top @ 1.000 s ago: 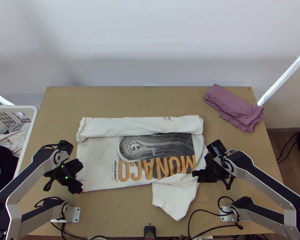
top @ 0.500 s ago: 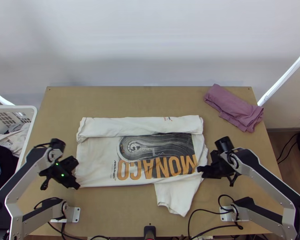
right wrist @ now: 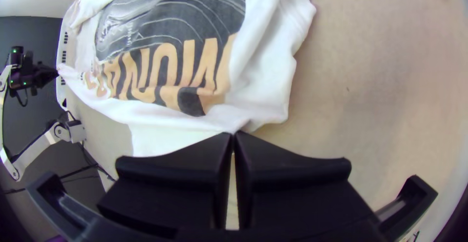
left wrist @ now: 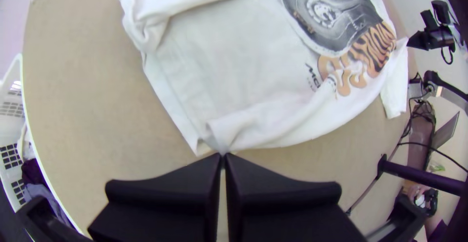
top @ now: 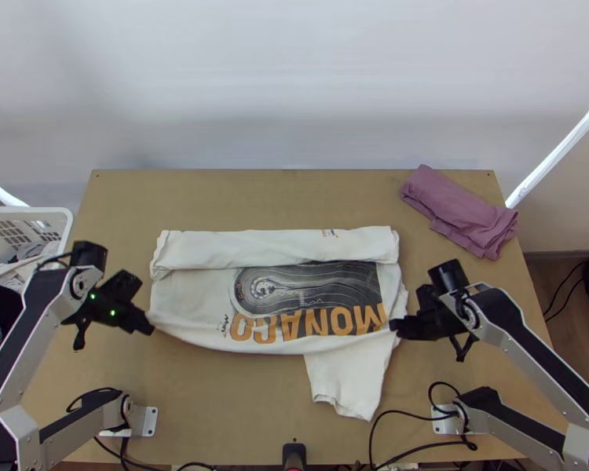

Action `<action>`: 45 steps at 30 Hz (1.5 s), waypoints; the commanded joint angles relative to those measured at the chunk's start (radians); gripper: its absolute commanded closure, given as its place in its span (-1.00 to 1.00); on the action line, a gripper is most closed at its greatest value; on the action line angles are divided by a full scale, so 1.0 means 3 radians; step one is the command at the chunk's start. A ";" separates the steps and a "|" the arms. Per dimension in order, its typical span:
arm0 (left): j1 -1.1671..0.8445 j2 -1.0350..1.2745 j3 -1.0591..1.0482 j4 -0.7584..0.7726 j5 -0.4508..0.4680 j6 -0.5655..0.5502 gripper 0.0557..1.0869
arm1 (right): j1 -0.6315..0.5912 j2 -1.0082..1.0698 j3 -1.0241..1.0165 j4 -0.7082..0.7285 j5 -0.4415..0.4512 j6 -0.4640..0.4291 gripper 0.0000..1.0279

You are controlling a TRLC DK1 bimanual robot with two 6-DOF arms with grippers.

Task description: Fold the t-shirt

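The white t-shirt (top: 188,294) lies across the table with its far part folded over in a band; one sleeve hangs out toward the near edge. At its near left corner my left gripper (top: 151,328) is shut on the cloth, lifting that edge. My right gripper (top: 395,326) is shut on the near edge at the right, above the sleeve. In the left wrist view the left gripper (left wrist: 224,155) pinches a gathered corner of the t-shirt (left wrist: 234,51). The right wrist view has the right gripper (right wrist: 233,133) closed on a bunched edge of the t-shirt (right wrist: 265,76).
A folded mauve cloth (top: 459,206) rests at the table's far right. At the left edge stands a white basket (top: 63,224) holding clothes. Bare tabletop (top: 255,196) lies beyond the t-shirt, and black cables run along the near edge.
Both grippers have moved up the picture and apart, the left one farther up and left. The t-shirt's near edge has risen with them and now sags between them; the sleeve has shifted slightly.
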 commanded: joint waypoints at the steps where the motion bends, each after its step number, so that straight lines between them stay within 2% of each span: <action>1: -0.0028 0.0024 0.0210 -0.0035 0.0082 -0.0181 0.92 | 0.0027 -0.0051 0.0196 -0.0058 0.0029 0.0043 0.94; 12: 0.0018 0.0469 0.0742 0.0303 0.0098 -0.0610 0.92 | 0.0007 0.0015 0.0800 0.0003 0.0029 -0.0039 0.94; 21: 0.0023 0.0847 0.1314 0.0430 0.0092 -0.1014 0.92 | -0.0050 0.0383 0.1142 0.0290 0.0034 -0.0049 0.94; 33: -0.0028 0.1256 0.1969 0.0425 0.0026 -0.1229 0.92 | -0.0351 0.1437 0.1991 0.0704 0.0111 0.0007 0.94; 41: -0.0074 0.1553 0.2225 0.0400 -0.0051 -0.1342 0.92 | -0.0433 0.2147 0.2646 0.0709 0.0162 0.0043 0.94; 45: -0.0085 0.1737 0.2352 0.0400 -0.0204 -0.1398 0.92 | -0.0449 0.2434 0.2886 0.0709 0.0234 0.0048 0.94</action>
